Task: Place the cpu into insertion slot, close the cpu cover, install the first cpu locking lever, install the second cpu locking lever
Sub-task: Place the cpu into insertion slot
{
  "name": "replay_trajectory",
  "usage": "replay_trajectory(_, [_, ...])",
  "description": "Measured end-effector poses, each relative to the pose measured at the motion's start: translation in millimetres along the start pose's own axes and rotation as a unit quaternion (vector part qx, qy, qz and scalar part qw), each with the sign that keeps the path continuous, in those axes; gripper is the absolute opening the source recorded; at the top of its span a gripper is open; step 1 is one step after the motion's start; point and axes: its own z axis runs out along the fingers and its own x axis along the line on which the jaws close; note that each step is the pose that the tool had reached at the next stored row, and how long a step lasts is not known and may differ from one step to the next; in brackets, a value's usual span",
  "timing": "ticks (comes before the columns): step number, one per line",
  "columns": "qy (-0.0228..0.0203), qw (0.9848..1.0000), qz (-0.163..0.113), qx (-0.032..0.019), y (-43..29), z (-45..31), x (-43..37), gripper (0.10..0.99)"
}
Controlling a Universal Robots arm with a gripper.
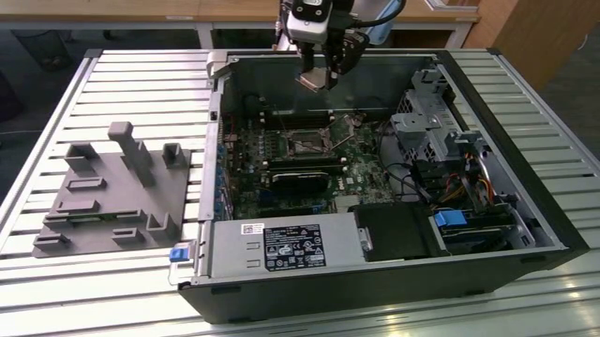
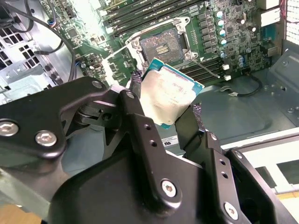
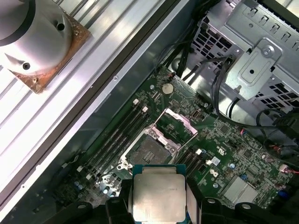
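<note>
Gripper (image 2: 164, 101) tight around the cpu (image 2: 172, 91)

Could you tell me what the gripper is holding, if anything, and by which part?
The gripper pinches the cpu by two opposite edges.

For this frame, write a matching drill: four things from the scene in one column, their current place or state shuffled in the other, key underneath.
1. cpu
2. insertion slot
3. cpu cover
4. grey fixture block

A. swung open
B. resting on the slatted table
C. gripped in the pincer
D. empty, dark centre exposed

Pairs: 1-C, 2-D, 3-A, 4-B
</note>
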Motion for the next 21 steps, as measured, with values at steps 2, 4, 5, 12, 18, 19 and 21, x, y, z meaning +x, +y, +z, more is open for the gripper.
replay_trajectory(2, [-0.0004,1.0,0.005,-0.0001,0.0,0.0,0.0,0.541])
replay_trajectory(4, [-0.0009,0.9999,0.01,-0.0002,0.0,0.0,0.0,0.541])
replay_trajectory(5, [-0.0011,0.9999,0.013,-0.0003,0.0,0.0,0.0,0.541])
replay_trajectory(12, [-0.0027,0.9995,0.031,-0.0006,0.0,0.0,0.0,0.541])
replay_trajectory(18, [-0.0041,0.9989,0.046,-0.0009,0.0,0.1,0.0,0.541])
replay_trajectory(19, [-0.0043,0.9988,0.048,-0.001,0.0,0.1,0.0,0.541])
replay_trajectory(21, [-0.0048,0.9986,0.053,-0.001,0.0,0.1,0.0,0.541])
